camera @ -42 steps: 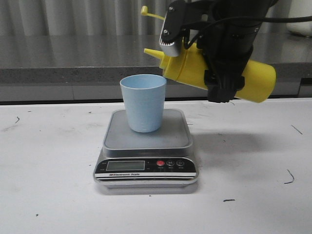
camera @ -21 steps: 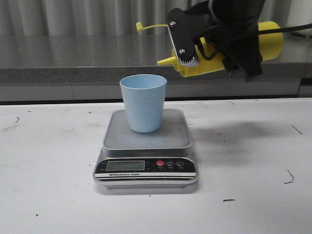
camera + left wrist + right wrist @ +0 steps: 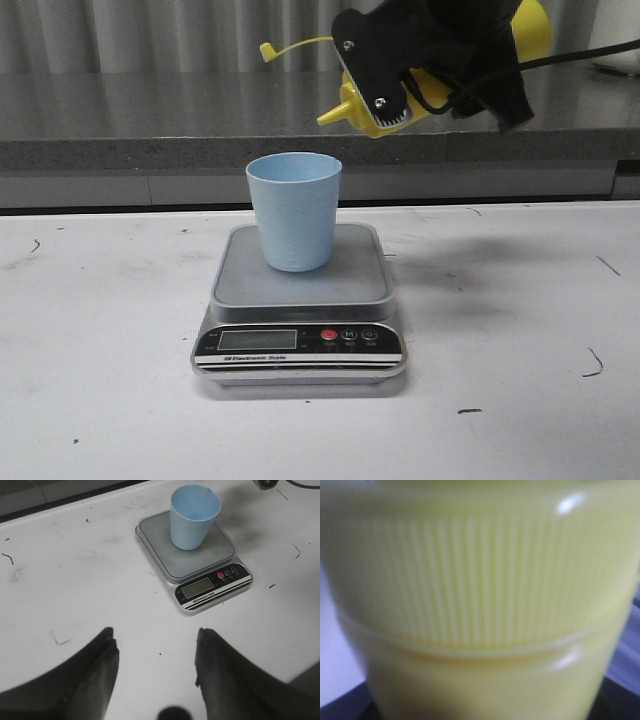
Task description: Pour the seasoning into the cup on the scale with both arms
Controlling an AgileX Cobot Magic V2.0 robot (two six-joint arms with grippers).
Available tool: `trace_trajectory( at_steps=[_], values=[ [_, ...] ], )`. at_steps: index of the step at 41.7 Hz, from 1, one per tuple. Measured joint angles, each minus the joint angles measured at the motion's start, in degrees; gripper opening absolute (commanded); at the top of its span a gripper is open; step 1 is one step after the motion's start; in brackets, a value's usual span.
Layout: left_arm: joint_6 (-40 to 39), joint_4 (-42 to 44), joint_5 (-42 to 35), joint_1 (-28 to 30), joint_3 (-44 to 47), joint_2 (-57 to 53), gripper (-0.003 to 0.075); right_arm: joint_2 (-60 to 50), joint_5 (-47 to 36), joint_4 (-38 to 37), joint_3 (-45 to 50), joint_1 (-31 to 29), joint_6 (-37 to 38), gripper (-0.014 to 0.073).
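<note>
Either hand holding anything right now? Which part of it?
The right hand grips the yellow seasoning bottle around its upper body near the ribbed cap, nozzle tilted toward the cup. The left hand is open and holds nothing.

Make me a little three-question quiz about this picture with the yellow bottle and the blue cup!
1. True or false: the cup stands on the scale.
2. Which hand holds the bottle? A) left B) right C) neither
3. Fill in: the left hand is ____ and holds nothing.

Key:
1. True. It stands upright on the grey platform.
2. B. The right hand grips the bottle, tilted, its nozzle pointing toward the robot's left, higher than the cup's rim.
3. Open. Its fingers are spread over the bare table, short of the scale.
</note>
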Motion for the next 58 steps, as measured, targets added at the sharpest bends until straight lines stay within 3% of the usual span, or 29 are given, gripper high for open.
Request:
trace_trajectory(
  at_steps=[17, 33, 41, 49, 58],
  values=[
    [0.0, 0.0, 0.0, 0.0, 0.0, 0.0, 0.0356, 0.4, -0.1, 2.3, 0.0, 0.0, 2.8, 0.0363],
    [0.0, 0.0, 0.0, 0.0, 0.0, 0.0, 0.0356, 0.0, 1.1, 10.3, 0.0, 0.0, 27.8, 0.0363],
    [0.0, 0.0, 0.0, 0.0, 0.0, 0.0, 0.0356, -3.8, 0.4, 20.9, 0.0, -1.7, 32.9, 0.0363],
    [0.0, 0.0, 0.0, 0.0, 0.0, 0.0, 0.0356, -9.3, -3.2, 34.2, 0.4, -8.3, 33.2, 0.0363],
    [0.0, 0.0, 0.0, 0.0, 0.0, 0.0, 0.0356, -16.9, -17.2, 51.3, 10.2, -17.7, 33.3, 0.0363]
  ],
)
